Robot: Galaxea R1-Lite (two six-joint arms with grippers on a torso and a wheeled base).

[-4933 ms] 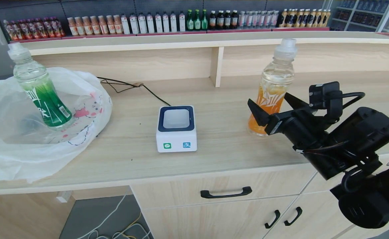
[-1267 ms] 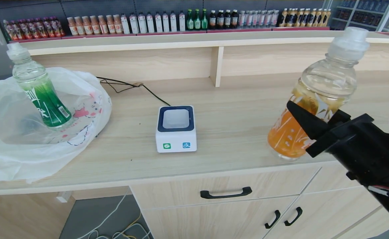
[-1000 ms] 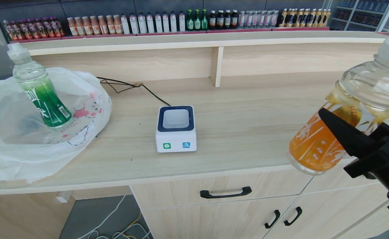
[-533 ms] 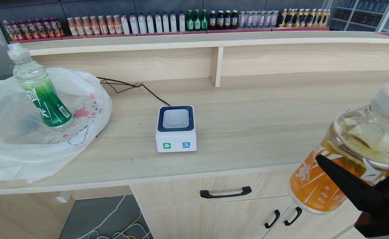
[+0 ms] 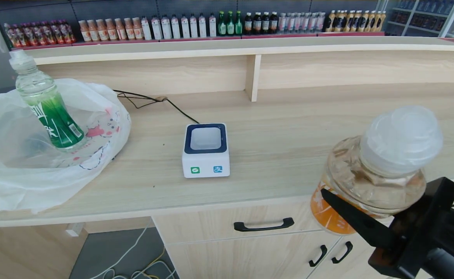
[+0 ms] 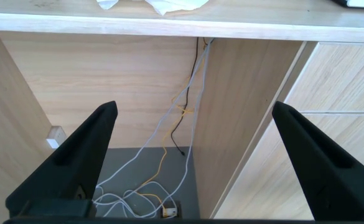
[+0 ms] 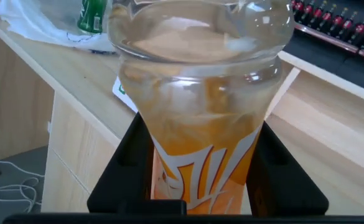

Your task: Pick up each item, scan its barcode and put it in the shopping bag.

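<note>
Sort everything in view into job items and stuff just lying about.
Job: orange bottle in the right gripper, scanner, shopping bag, green bottle in the bag.
Lying about: shelf bottles behind the counter, black cable, drawer handles.

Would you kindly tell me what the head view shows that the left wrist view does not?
Head view, not left wrist: the green bottle leaning in the shopping bag, and the right gripper shut on the orange bottle. Left wrist, not head: the left gripper, jaws open, below counter height. Both: the counter, the bag, the scanner and the cables under the counter.
</note>
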